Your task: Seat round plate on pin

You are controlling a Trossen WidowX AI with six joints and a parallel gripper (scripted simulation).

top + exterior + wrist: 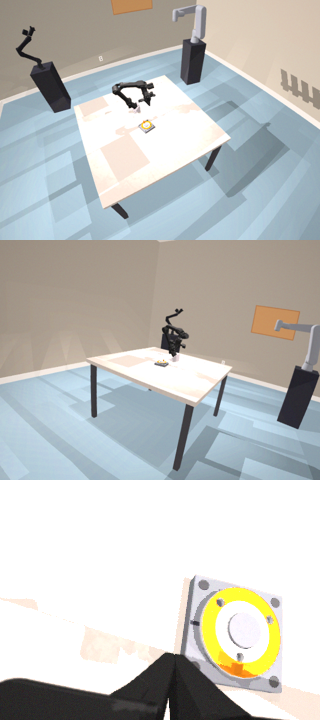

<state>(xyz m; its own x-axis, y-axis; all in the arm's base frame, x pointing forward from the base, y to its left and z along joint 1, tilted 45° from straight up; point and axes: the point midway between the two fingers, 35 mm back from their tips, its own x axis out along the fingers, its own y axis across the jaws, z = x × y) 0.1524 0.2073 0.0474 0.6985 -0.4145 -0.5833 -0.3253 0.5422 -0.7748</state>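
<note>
The round yellow plate [246,632] [146,124] [162,362] sits on the white post [245,628] of the grey square base [198,611] [150,129] [160,364] near the middle of the table. Its orange tab [233,668] [143,120] is at the plate's near edge in the wrist view, with a small hole [240,656] just above it. The plate has three holes around its ring. My gripper [172,662] [148,103] [172,354] is shut and empty. It hangs above the table, behind the base and clear of the plate.
The white table [168,155] [201,384] carries only the base and my arm's mount [135,109]. Two dark pedestals stand on the floor beyond it, one with a black arm [50,85], one with a grey arm [192,60].
</note>
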